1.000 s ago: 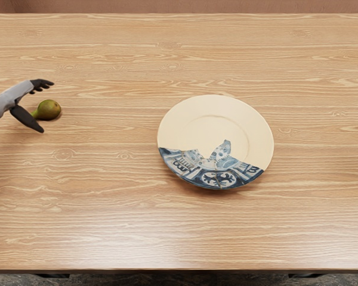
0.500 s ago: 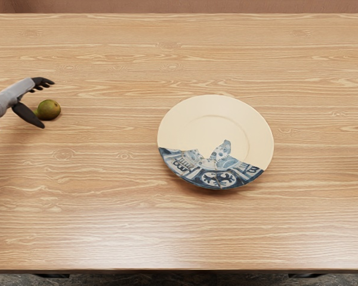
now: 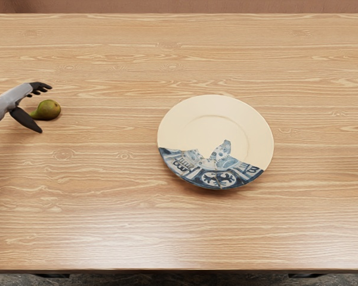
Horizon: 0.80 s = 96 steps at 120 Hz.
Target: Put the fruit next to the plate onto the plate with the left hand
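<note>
Left hand (image 3: 18, 99) is reaching in low at the tabletop's (image 3: 107, 208) left edge, open around the pear (image 3: 47, 109).

The grey forearm is entering from the left edge, angled up toward the far side. The dark fingers (image 3: 39, 88) are spreading above the pear's far side and the thumb is pointing down toward the near edge, so the hand is gaping wide and gripping nothing. The pear is lying on the wood in that gap; contact cannot be told. The plate (image 3: 209, 122) is sitting well apart, right of the tabletop's centre, carrying nothing.
</note>
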### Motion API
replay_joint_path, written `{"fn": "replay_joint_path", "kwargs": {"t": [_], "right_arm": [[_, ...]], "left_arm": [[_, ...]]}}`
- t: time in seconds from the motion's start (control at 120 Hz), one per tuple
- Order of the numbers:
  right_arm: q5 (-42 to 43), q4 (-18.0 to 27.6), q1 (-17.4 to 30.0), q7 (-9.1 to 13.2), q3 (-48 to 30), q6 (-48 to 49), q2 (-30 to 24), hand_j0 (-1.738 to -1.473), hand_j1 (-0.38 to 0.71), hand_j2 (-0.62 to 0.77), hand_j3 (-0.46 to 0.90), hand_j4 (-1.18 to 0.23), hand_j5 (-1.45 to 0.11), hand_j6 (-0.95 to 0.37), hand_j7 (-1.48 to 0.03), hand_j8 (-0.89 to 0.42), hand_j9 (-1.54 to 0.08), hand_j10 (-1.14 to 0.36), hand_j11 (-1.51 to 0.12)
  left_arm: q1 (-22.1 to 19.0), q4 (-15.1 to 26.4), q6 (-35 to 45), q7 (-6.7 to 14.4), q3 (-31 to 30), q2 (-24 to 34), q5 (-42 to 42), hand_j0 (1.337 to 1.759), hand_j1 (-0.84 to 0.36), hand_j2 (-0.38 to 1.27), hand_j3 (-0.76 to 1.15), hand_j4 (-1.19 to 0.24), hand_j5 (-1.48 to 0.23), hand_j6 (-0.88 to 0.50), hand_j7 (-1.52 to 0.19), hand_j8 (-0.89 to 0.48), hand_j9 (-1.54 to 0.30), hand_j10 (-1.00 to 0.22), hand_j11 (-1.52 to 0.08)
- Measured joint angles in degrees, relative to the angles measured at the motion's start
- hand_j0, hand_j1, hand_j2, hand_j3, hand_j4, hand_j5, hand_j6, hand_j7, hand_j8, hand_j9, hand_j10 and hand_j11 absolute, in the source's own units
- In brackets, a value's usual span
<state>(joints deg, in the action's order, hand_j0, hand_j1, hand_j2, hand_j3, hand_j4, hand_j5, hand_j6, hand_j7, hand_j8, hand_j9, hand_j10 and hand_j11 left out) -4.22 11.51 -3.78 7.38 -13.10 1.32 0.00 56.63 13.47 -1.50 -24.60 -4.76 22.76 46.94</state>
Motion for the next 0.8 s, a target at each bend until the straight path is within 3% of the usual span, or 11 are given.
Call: {"fn": "replay_joint_path", "kwargs": {"t": [0.8], "right_arm": [[0.00,-0.08,0.00,0.00,0.00,-0.09,0.00,-1.658,-0.32,-0.01,0.00,-0.03,-0.03,-0.03,-0.03,-0.03,-0.03,-0.03,-0.03]], "left_arm": [[0.76,-0.10,-0.25,0.11,-1.41,-0.09,-0.02,1.658,-0.02,0.06,0.00,-0.31,-0.40,-0.31,-0.40,-0.31,-0.40,-0.31,-0.40]]}}
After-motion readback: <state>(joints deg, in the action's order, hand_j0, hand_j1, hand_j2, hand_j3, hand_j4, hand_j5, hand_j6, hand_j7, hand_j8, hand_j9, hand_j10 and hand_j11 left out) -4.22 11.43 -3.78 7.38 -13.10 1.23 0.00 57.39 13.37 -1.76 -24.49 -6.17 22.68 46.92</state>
